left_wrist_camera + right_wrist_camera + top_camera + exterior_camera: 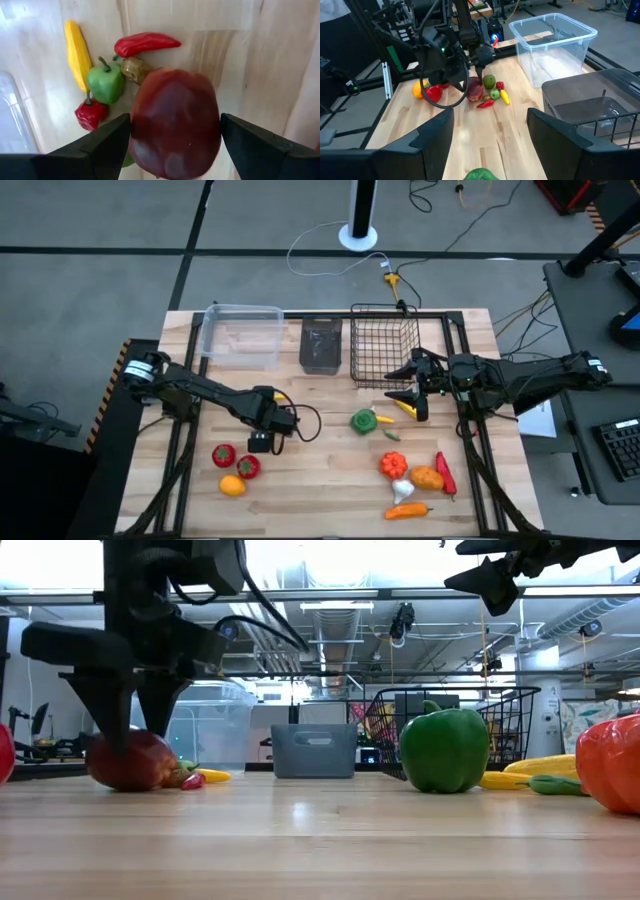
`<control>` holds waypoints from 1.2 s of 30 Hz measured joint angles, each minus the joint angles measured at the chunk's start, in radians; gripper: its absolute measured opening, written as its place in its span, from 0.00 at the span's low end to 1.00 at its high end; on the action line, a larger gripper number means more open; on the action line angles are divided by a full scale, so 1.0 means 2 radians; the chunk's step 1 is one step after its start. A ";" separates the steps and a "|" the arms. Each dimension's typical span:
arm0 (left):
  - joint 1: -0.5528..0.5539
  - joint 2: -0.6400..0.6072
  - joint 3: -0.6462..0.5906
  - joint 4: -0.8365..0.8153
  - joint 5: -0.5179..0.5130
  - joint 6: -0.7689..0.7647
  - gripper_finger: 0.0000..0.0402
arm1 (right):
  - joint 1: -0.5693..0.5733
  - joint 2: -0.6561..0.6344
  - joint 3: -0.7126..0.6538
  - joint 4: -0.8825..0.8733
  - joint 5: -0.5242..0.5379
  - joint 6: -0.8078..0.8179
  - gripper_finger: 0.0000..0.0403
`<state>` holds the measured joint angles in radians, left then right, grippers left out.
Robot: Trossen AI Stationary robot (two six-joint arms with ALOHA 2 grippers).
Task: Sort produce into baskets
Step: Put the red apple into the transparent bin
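Observation:
My left gripper (262, 442) points down at the table's near left, its fingers on either side of a dark red apple-like fruit (175, 120) that rests on the table (130, 762). Just beyond the fruit lie a yellow pepper (77, 52), a small green pepper (105, 82), a red chili (145, 42) and a small red pepper (90, 112). My right gripper (413, 385) is open and empty, held above the table beside the wire basket (385, 345). The clear tub (240, 335) and the dark bin (321, 345) stand at the far edge. My left gripper has the dark red fruit between its two fingers, one finger (107, 142) on each of its opposite sides (137, 125). The fingers come from above, pointing down. The fruit's underside rests on the table (130, 785).
A red tomato (223, 454), another red fruit (247, 466) and an orange one (232, 486) lie near my left gripper. A green bell pepper (364, 420) sits mid-table. At the near right lie an orange-red pepper (392, 464), white garlic (402, 490), a red chili (444, 472) and more produce.

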<state>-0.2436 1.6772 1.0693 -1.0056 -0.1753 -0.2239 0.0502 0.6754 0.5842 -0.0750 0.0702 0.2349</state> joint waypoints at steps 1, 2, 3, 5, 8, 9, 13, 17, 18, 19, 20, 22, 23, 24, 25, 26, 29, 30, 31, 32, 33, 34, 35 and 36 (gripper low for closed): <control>0.000 0.000 -0.001 0.001 0.000 -0.001 0.72 | 0.000 0.000 0.000 0.000 0.000 0.000 0.60; 0.000 0.000 -0.002 0.002 0.000 -0.001 0.72 | 0.000 0.000 0.000 0.000 0.000 0.000 0.60; 0.000 0.000 -0.002 0.004 0.000 -0.001 0.72 | 0.000 0.000 0.000 0.000 0.000 0.000 0.60; 0.000 0.001 -0.002 0.011 0.000 -0.001 0.72 | 0.000 0.000 0.000 0.000 0.000 0.000 0.61; 0.000 0.001 -0.003 0.017 0.000 -0.001 0.72 | 0.000 0.000 0.000 0.000 0.000 0.000 0.61; 0.000 0.001 -0.003 0.017 0.000 -0.001 0.72 | 0.000 0.000 0.000 0.000 0.000 0.000 0.61; 0.000 0.001 -0.009 0.021 0.000 -0.003 0.72 | 0.000 0.000 0.000 0.000 0.000 0.000 0.61; -0.002 0.001 -0.013 0.028 -0.001 -0.006 0.72 | 0.000 0.000 0.000 0.000 0.000 0.000 0.62; -0.002 0.001 -0.014 0.028 -0.001 -0.006 0.72 | 0.000 0.000 0.000 0.000 0.000 0.000 0.62; -0.002 0.001 -0.015 0.029 -0.001 -0.007 0.72 | 0.000 0.000 0.000 0.000 0.000 0.000 0.63; -0.002 0.001 -0.015 0.030 -0.001 -0.007 0.72 | 0.000 0.000 0.000 0.000 0.000 0.000 0.63; -0.002 0.001 -0.017 0.031 -0.001 -0.010 0.72 | 0.000 0.000 0.000 0.000 0.000 0.000 0.64; -0.002 0.001 -0.018 0.034 -0.001 -0.011 0.72 | 0.000 0.000 0.000 0.000 0.000 0.000 0.64; -0.002 0.001 -0.021 0.038 -0.002 -0.012 0.72 | 0.000 0.000 0.000 0.000 0.000 0.000 0.64; -0.002 0.001 -0.023 0.042 -0.004 -0.014 0.72 | 0.000 0.000 0.000 0.000 0.000 0.000 0.64; -0.002 0.001 -0.026 0.046 -0.004 -0.018 0.72 | 0.000 0.000 0.000 0.000 0.000 0.000 0.64; -0.002 0.001 -0.028 0.050 -0.005 -0.024 0.72 | 0.000 0.000 0.000 0.000 0.000 0.000 0.64; -0.002 0.001 -0.028 0.050 -0.005 -0.024 0.72 | 0.000 0.000 0.000 0.000 -0.001 0.000 0.64; -0.002 0.001 -0.028 0.050 -0.004 -0.024 0.72 | 0.000 0.000 0.000 0.000 -0.001 0.000 0.64; -0.002 0.001 -0.028 0.051 -0.004 -0.024 0.72 | 0.000 0.000 0.000 0.000 -0.001 0.000 0.64; -0.002 0.001 -0.028 0.051 -0.004 -0.024 0.72 | 0.000 0.000 0.000 0.000 -0.001 0.000 0.64; -0.002 0.001 -0.028 0.051 -0.004 -0.024 0.71 | 0.000 0.000 0.000 0.000 -0.001 0.000 0.64; -0.002 0.001 -0.029 0.052 -0.004 -0.024 0.71 | 0.000 0.000 0.000 0.000 -0.001 0.000 0.65; -0.002 0.001 -0.029 0.052 -0.004 -0.025 0.70 | 0.000 0.000 0.000 0.000 -0.001 0.000 0.65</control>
<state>-0.2481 1.6790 1.0122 -0.9012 -0.1837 -0.2736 0.0502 0.6750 0.5838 -0.0746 0.0673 0.2352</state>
